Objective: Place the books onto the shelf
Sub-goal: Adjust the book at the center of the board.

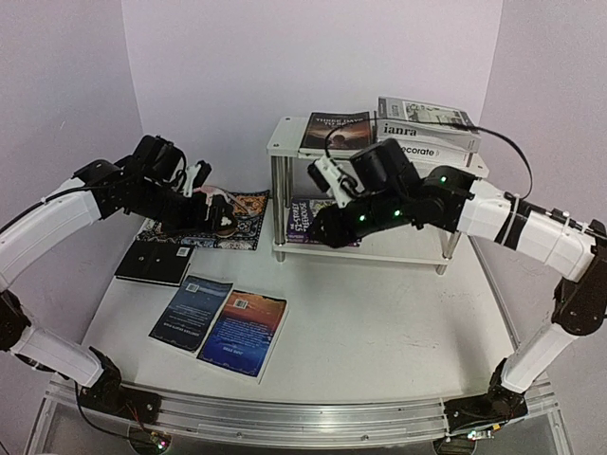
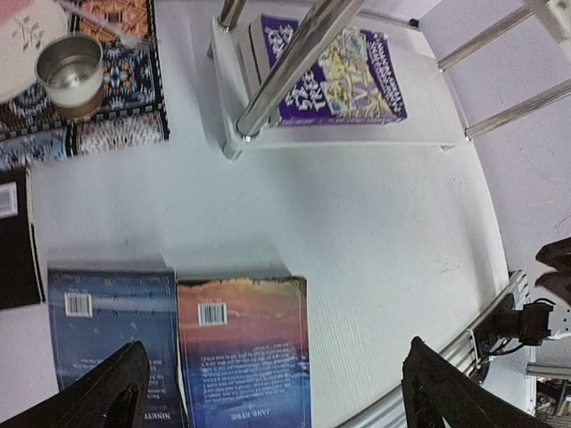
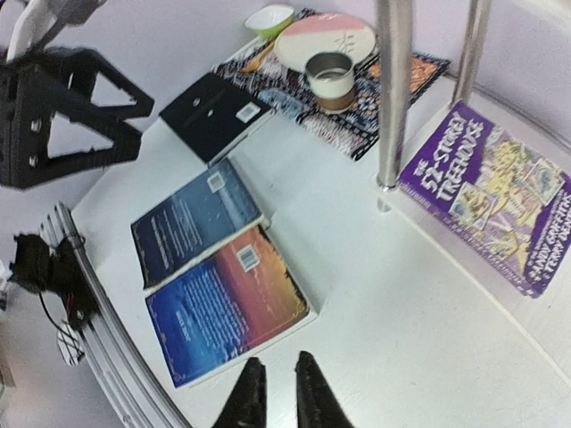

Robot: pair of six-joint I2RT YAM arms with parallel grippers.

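The worktop (image 1: 379, 322) is plain white and sits in a corner of pale lilac walls (image 1: 237, 66), with a metal rail (image 1: 285, 417) along its near edge.

The shelf (image 1: 289, 137) stands at the back, right of centre. It has 2 white boards on chrome legs.

7 books show:
- **Top board, 3 books:** 1 dark book (image 1: 337, 131) lies flat on the left. On the right is a stack of 2: a grey book (image 1: 422, 112), "janra" (image 1: 417, 131), on top and "Decorate" (image 1: 432, 150) at the bottom.
- **Lower board, 1 book:** a purple Treehouse paperback (image 3: 486, 192) lies at the left end.
- **Worktop, 3 books:** all lie front left. A black book (image 1: 156, 263) is nearest the placemat. A blue book (image 1: 193, 311) and a blue-and-orange book (image 1: 245, 332) lie side by side, edges touching.

1 patterned placemat (image 3: 366, 125) lies left of the shelf. It carries 1 plate (image 3: 357, 36), 1 metal cup (image 3: 330, 76) and 1 green bowl (image 3: 269, 18).

Of the 2 arms, the left end effector (image 2: 277, 348) hangs above the placemat with its fingers spread wide, empty. The right end effector (image 3: 279, 392) hangs in front of the shelf's lower board. Its fingers stand just apart with a narrow gap between them, holding nothing.
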